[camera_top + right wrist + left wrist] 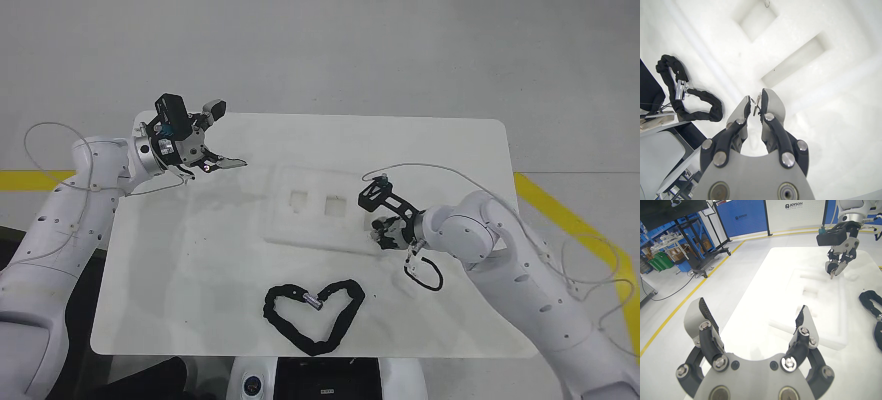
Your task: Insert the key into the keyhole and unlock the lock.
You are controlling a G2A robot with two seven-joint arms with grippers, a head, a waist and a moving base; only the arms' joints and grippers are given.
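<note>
1. Right wrist view: the right pincer is nearly closed, its two pads nipping a small metal key that stands on edge between them, with its tip reaching just past the fingertips.
2. The chain lock, a black-sleeved loop joined by a shiny lock cylinder, lies well apart from this pincer, off to one side of it on the bare surface.
3. Seen from the top view, the chain lock sits nearer the robot than the right pincer and toward the left arm's side of it. I cannot make out the keyhole.
4. Below and ahead of the right pincer is a white foam tray with two square recesses. The pincer hangs over the tray's end. Open surface runs between the tray and the lock, and the lock lies near the surface's front edge.
5. The left pincer is spread wide and holds nothing. It is at the far corner of the surface, well apart from the tray and the lock.
6. The right forearm comes in from the surface's side edge, with the wrist bent so the fingers point down. The left arm is folded, its fingers aimed across the surface toward the tray.
</note>
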